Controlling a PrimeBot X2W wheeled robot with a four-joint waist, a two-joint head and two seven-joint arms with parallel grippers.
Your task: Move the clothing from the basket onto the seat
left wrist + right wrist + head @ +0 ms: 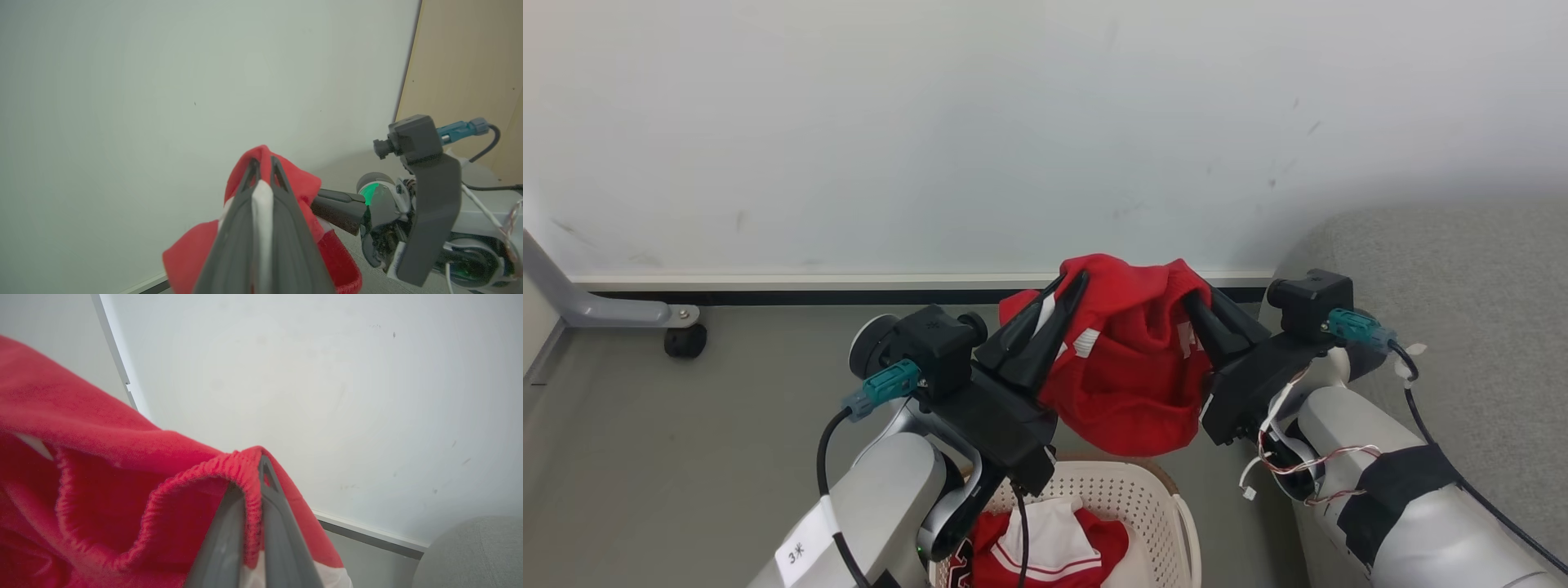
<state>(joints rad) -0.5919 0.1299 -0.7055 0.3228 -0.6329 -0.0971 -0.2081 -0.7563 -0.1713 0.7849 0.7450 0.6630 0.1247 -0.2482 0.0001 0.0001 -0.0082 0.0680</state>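
Red knitted shorts with white trim (1127, 384) hang above the cream perforated plastic basket (1156, 498) at six o'clock. The left gripper (1074, 280) pinches their ten o'clock edge, and the right gripper (1197, 294) pinches their two o'clock edge.

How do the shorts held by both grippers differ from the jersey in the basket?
The shorts hang in the air, pinched by the left gripper and right gripper; the jersey lies crumpled in the basket. The shorts show little white; the jersey shows broad white trim. Both are red.

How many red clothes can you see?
2. The shorts hang between the left claw and right claw, above the basket; the jersey lies in the basket. More may hide underneath.
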